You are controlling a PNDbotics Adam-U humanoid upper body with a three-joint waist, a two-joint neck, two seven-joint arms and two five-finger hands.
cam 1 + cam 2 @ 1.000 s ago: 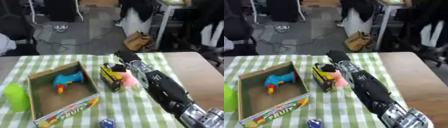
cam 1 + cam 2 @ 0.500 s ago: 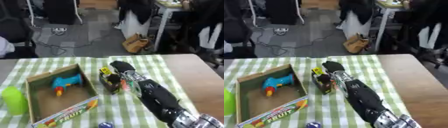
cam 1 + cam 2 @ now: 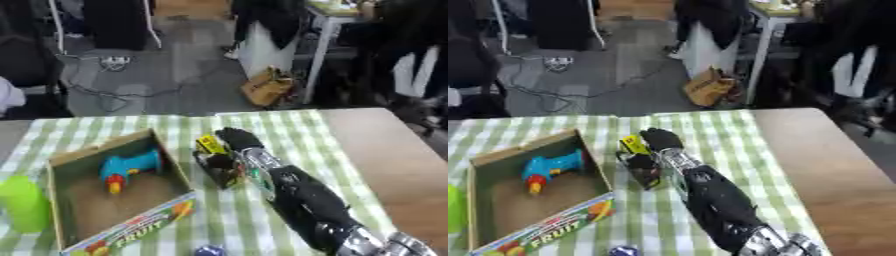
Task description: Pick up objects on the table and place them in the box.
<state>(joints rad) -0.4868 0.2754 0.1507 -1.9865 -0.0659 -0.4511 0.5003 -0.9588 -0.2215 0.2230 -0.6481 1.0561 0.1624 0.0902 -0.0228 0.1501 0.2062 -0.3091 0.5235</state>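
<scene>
Left eye view: box (image 3: 61, 165) holds a blue toy drill (image 3: 127, 170).

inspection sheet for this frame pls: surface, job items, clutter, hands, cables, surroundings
Surface: green-and-white checked tablecloth over a wooden table.
Job's things: open cardboard box with a fruit-print side holds a blue toy drill with an orange tip; black-and-yellow box-shaped object stands right of the box.
Clutter: lime green plastic cup at the left edge; small blue object at the near edge.
Hands: right robot hand at the black-and-yellow object, fingers unclear; left hand nothing seen.
Cables: loose cables on the floor.
Surroundings: brown paper bag on the floor.
</scene>
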